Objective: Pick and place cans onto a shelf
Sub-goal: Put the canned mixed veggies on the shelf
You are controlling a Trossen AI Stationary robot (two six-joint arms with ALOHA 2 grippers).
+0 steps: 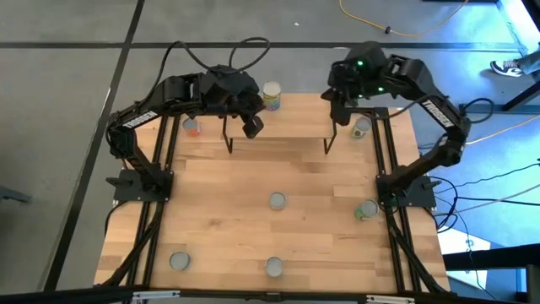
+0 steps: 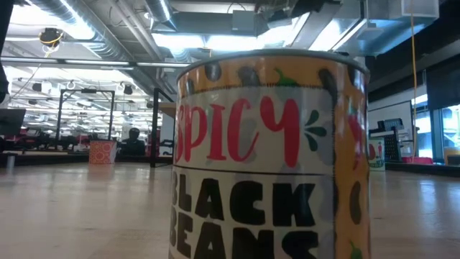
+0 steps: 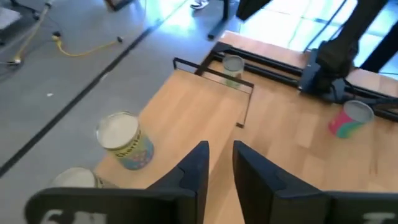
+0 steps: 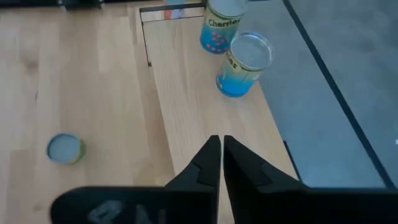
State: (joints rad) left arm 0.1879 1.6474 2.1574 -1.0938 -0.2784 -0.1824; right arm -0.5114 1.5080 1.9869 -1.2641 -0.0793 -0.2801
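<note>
I have the table [image 1: 219,219] from above, and the shelf [image 1: 291,127] stands at its far edge with its plank running across the table between the two arms. The left claw [image 3: 219,155] hangs over the shelf's left end, its fingers a small way apart with nothing between them. The right claw [image 4: 221,149] hangs over the right end, its fingers all but together and also empty.

Two blue-labelled cans [image 4: 244,62] stand upright on the plank near its back edge, just beside each other, axes vertical and silvery tops up. Off the shelf, a red-orange can [image 1: 192,127] stands left of it and a pale can [image 1: 361,127] right of it. The bean can [image 2: 269,155] stands upright right at the low camera. The green can [image 1: 367,209] by the right arm's base stands upright.
</note>
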